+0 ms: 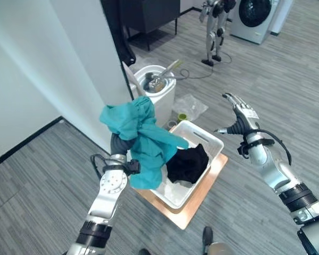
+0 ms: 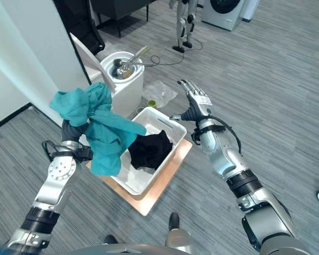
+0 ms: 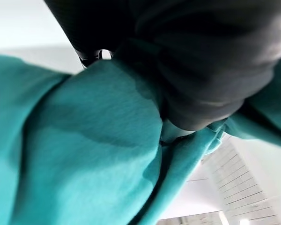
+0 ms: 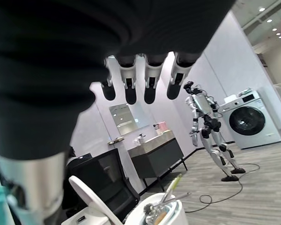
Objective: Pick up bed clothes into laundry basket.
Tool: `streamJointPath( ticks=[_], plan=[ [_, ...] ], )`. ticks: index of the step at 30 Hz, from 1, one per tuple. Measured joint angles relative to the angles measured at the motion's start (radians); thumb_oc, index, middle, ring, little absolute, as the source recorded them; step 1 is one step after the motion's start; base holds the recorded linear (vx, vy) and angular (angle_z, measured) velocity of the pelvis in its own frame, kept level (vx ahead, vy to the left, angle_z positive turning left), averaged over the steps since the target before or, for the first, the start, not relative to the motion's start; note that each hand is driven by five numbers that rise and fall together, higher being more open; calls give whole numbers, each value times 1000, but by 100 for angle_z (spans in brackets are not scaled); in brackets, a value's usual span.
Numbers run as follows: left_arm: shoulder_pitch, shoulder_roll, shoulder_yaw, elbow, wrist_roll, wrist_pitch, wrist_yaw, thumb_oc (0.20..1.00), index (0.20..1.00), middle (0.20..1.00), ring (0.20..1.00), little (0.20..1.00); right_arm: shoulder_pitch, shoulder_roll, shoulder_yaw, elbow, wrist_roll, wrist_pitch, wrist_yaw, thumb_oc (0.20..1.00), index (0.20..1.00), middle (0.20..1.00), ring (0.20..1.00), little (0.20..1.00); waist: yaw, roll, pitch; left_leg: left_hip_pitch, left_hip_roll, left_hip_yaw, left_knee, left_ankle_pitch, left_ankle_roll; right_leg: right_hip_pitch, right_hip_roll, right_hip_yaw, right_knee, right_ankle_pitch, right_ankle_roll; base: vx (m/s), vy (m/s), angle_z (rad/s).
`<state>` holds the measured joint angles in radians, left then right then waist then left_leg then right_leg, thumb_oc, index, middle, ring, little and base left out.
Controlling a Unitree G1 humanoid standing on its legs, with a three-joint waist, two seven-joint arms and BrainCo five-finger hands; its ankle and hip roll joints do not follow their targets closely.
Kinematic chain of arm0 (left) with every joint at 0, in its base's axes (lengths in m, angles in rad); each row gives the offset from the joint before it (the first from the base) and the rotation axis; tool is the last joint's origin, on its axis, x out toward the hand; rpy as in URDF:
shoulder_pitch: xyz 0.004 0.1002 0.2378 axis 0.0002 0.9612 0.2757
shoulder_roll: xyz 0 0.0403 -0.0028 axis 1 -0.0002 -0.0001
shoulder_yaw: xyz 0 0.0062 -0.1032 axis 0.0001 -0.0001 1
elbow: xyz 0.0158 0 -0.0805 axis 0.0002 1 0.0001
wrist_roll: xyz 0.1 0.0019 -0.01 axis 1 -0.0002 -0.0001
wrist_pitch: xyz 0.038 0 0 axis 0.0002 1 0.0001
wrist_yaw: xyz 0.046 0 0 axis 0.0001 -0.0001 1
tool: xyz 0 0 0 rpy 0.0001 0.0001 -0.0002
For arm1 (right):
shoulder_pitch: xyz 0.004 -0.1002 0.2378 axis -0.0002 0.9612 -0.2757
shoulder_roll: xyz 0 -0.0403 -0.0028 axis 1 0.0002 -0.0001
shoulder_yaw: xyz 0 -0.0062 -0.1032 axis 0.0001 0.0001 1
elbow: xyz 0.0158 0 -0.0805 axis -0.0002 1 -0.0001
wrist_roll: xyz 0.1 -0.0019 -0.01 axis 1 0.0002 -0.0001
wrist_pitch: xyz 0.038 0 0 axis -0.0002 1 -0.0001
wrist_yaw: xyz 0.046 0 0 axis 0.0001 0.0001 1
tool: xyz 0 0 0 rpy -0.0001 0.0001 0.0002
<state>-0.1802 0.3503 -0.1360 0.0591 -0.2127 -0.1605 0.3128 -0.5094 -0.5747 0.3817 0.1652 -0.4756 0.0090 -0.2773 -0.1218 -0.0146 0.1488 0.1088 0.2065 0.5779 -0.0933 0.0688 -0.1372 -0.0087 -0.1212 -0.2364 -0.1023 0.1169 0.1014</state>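
Left eye view: the left hand (image 1: 118,144), fingers seemingly buried in crumpled teal cloth (image 1: 141,139), is holding it at centre frame above the white rectangular plastic basket (image 1: 211,141). Right hand (image 1: 239,118) is raised and splayed at right.

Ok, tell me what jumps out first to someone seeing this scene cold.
The teal cloth grabs the eye: it hangs bunched over the raised left hand, draping toward the white laundry basket on the wooden board. A black garment already lies inside that basket. To the right, the right hand is lifted with fingers spread, holding nothing.
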Motion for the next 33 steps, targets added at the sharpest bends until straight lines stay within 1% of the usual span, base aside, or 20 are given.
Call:
streamJointPath(
  ticks=[4,5,7,11,14,15,17,19,21,23,26,27,30,33],
  plan=[
    [-1,-27,-20,145,0,24,16,200,200,200,200,200,2,-2,20,0,-28,1,0,1000,1000,1000,1000,1000,-17,7,-7,0,0,15,0,0,0,-6,1,4,0,1,-1,25,-19,-7],
    [0,-35,-28,176,1,42,22,200,200,200,200,200,6,-1,22,3,-34,1,-1,1000,1000,1000,1000,1000,-18,7,-8,-1,1,16,0,0,0,-8,2,5,0,1,-2,23,-39,-1],
    [-1,-43,-61,258,4,54,30,200,200,200,200,200,28,2,26,11,-37,2,-1,1000,1000,1000,1000,1000,-16,8,-8,-3,3,16,0,0,0,-10,2,5,-3,1,-2,0,0,0],
    [3,-67,-84,345,30,79,34,200,200,200,200,200,41,10,53,22,-37,3,-1,1000,1000,1000,1000,1000,-18,12,-16,-42,-3,25,0,-1,-2,-56,-2,16,-5,8,0,-34,-11,-6],
    [9,-78,-102,374,36,85,34,200,200,200,200,200,43,50,64,51,-37,7,-2,1000,1000,1000,1000,1000,-29,14,-18,-47,-6,41,0,-1,-2,-71,-4,27,-5,13,1,-36,9,-13],
    [6,-80,-107,393,40,84,34,1000,1000,1000,1000,1000,42,79,68,51,-37,8,-2,1000,1000,1000,1000,1000,-47,17,-19,-56,-8,45,0,-1,-2,-82,-5,32,-5,15,2,-37,22,-14],
    [6,-84,-118,431,41,86,32,1000,1000,1000,1000,1000,42,109,90,51,-36,7,-2,1000,1000,1000,1000,1000,-59,20,-19,-57,-9,65,0,-1,-2,-96,-4,51,-4,22,1,-26,27,-24],
    [1,-98,-130,464,46,86,32,1000,1000,1000,1000,1000,44,112,111,51,-36,7,-1,1000,1000,1000,1000,1000,-70,26,-19,-58,-11,73,-1,-1,-2,-105,-3,60,-3,27,1,-2,27,-18],
    [-36,-124,-152,555,90,96,30,1000,1000,1000,1000,1000,45,113,121,51,-34,6,0,1000,1000,1000,1000,1000,-81,37,-18,-59,-11,82,-1,-1,-2,-109,-3,68,-1,29,1,19,4,-11],
    [-51,-134,-154,594,120,107,30,1000,1000,1000,1000,1000,45,110,134,49,-33,6,2,1000,1000,1000,1000,1000,-94,44,-18,-58,-8,88,-1,-1,-2,-109,-2,69,-1,29,1,19,-14,-4],
    [-91,-143,-154,675,164,122,35,1000,1000,1000,1000,1000,47,100,136,44,-23,2,4,1000,1000,1000,1000,1000,-101,53,-17,-54,-4,93,-1,-1,-3,-108,2,72,-5,29,0,11,-10,-3],
    [-111,-145,-153,703,191,141,41,1000,1000,1000,1000,1000,47,98,135,41,-19,-1,5,1000,1000,1000,1000,1000,-102,60,-17,-54,-4,94,-1,-2,-3,-109,2,72,-5,28,1,0,0,0],
    [-138,-146,-150,691,196,155,60,1000,1000,1000,1000,1000,48,92,136,37,-14,-7,5,1000,1000,1000,1000,1000,-104,74,-14,-54,-6,94,-5,-2,-3,-109,1,71,-5,22,8,0,0,0],
    [-138,-145,-130,612,194,153,76,1000,1000,1000,1000,1000,54,76,132,36,-14,-9,6,1000,1000,1000,1000,1000,-98,81,-12,-55,-7,94,-6,-3,-4,-109,-4,71,-5,20,11,0,0,0]
  ],
)
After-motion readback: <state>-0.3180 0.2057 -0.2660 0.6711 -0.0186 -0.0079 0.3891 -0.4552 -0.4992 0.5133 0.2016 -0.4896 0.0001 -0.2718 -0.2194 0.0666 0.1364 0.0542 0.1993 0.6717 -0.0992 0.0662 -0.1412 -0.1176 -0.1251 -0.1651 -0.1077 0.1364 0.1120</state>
